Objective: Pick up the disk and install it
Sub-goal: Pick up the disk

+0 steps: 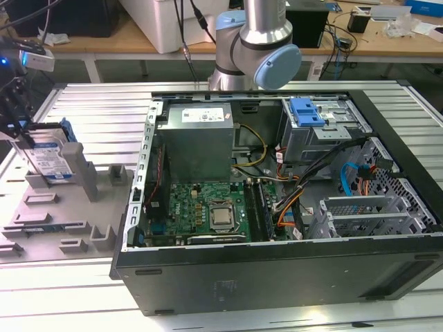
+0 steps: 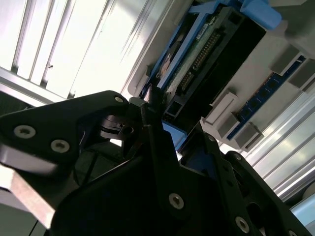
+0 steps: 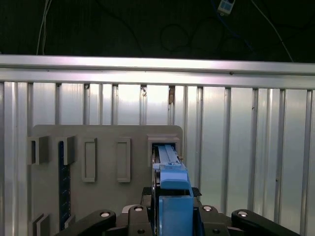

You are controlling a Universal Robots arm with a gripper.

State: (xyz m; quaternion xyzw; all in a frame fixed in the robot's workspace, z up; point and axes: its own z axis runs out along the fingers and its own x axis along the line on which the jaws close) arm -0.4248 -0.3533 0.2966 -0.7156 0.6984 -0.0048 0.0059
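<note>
Exterior view
- Gripper (image 1: pixel 26 138): at the exterior view's far left, over the grey fixture plate (image 1: pixel 62 214), clenched on the disk's upper edge.
- Disk (image 1: pixel 52 158): stands on edge, slightly tilted, with its lower end in a slot of the plate. The white-and-blue label faces the near side.
- Computer case (image 1: pixel 277 277): lies open, just to the exterior view's right of the plate and well apart from the disk.
- Drive cage (image 1: pixel 309 114): blue-handled, in the far right part of the case.
- Power supply (image 1: pixel 197 135): in the far left part of the case.
- Arm base (image 1: pixel 252 48): on the far side, beyond the case.
- Table (image 1: pixel 90 97): ribbed metal, under the plate and the case.

First wrist view
- Gripper (image 3: pixel 174 196): dark fingers sit close against both sides of the disk (image 3: pixel 172 182).
- Disk: its blue bracket comes up out of a slot in the fixture plate (image 3: pixel 106 147).
- Table (image 3: pixel 246 147): bright ribs around the plate.

Second wrist view
- Gripper (image 2: pixel 153 105): its fingertip touches the disk's edge.
- Disk (image 2: pixel 197 59): blue-framed, with its connector side in sight, resting against the plate (image 2: pixel 261 69).
</note>
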